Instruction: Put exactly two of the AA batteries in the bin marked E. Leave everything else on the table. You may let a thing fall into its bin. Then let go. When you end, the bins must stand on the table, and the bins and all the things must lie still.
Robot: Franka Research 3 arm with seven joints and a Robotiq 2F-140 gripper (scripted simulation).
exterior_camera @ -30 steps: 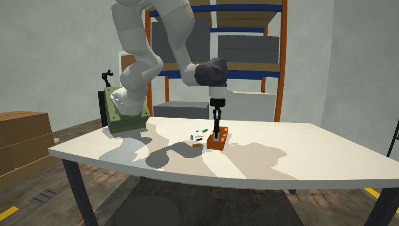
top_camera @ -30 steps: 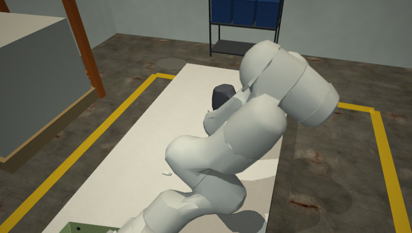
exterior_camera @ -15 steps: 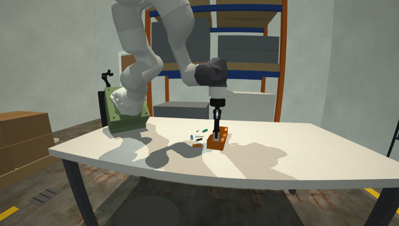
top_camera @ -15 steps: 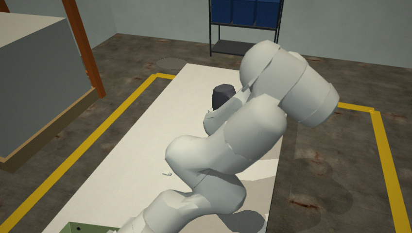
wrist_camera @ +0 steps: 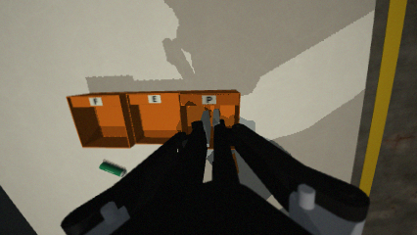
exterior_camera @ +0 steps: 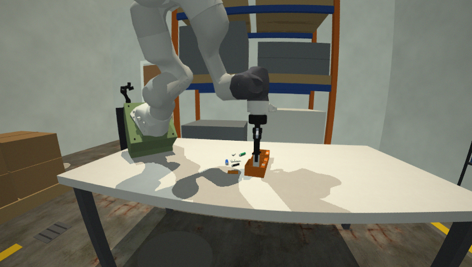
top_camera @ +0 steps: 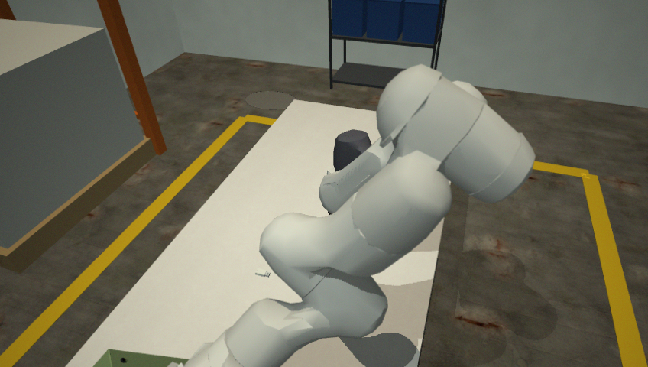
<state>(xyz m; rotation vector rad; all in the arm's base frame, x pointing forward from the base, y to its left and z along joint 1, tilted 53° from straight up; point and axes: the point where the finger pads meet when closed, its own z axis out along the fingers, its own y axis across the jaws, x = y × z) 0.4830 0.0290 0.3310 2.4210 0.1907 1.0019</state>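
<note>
Hand clenched nearly shut, apparently on nothing, tips over bin P; bin E lay one compartment to its left in wrist view, green battery on table below bins.

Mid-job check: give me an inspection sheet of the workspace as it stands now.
Surface: white table, shadowed.
Job's things: orange bins marked F, E, P in a row; E looks empty; green battery on the table beside them.
Clutter: small parts and an orange piece near the bins.
Grippers: gripper shut, holding nothing, over bin P.
Cables: nothing seen.
Surroundings: shelf rack, cardboard boxes, yellow floor tape.
</note>
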